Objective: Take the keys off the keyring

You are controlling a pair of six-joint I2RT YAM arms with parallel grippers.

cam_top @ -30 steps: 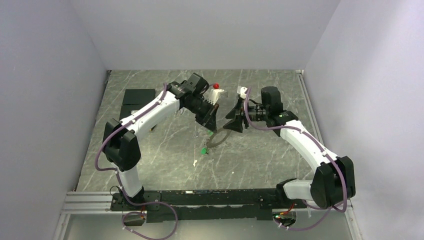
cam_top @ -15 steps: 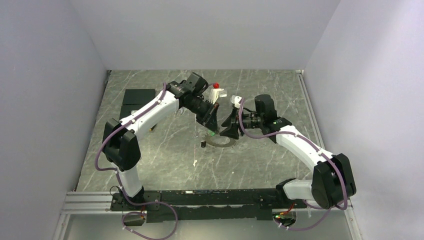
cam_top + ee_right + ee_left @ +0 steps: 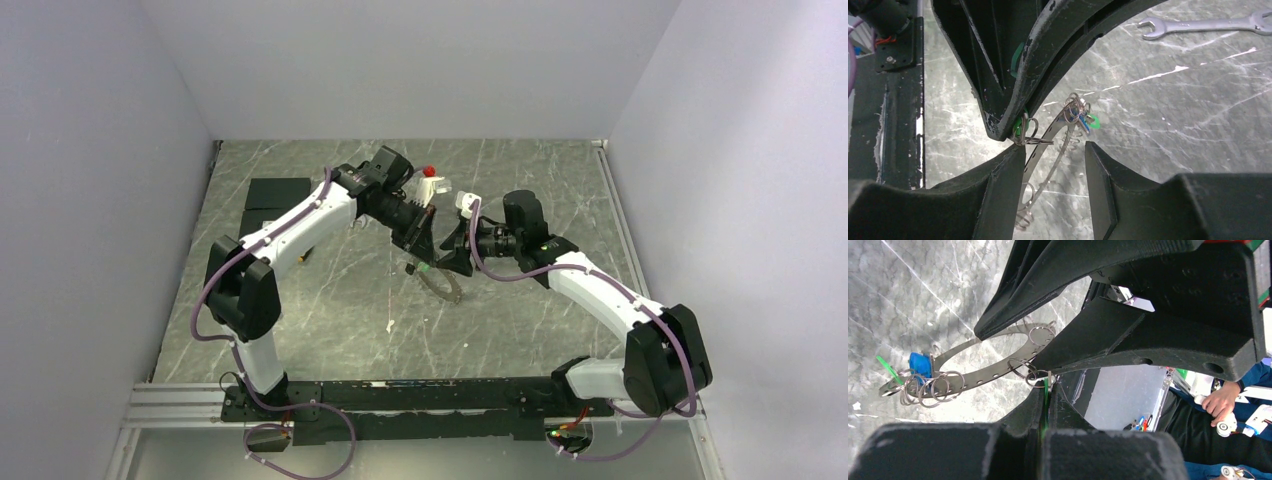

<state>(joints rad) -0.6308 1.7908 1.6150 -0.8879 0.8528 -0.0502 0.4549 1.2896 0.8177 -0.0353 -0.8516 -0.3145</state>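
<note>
The keyring [image 3: 993, 371] [image 3: 447, 287] is a flat grey metal loop with small holes and several small wire rings on it. It hangs above the table between the two grippers. My left gripper [image 3: 1048, 390] is shut on a green key [image 3: 1044, 402] that hangs on a small ring on the keyring. A blue key [image 3: 919, 364] and another green key [image 3: 885, 369] hang at the loop's far end. My right gripper [image 3: 1054, 149] is open, with the keyring [image 3: 1045, 145] between its fingers. The left gripper's fingertips [image 3: 1003, 107] holding the green key [image 3: 1020, 125] show just above it.
A silver wrench [image 3: 1198, 24] lies on the marble table beyond the grippers. A black block [image 3: 272, 195] sits at the back left. A white part with a red knob [image 3: 432, 180] is mounted on the left gripper. A small white scrap [image 3: 390, 325] lies on the table.
My right gripper has moved down a little, close to the left gripper. The keyring has swung and now hangs under the left gripper's tip. The left arm has barely moved.
</note>
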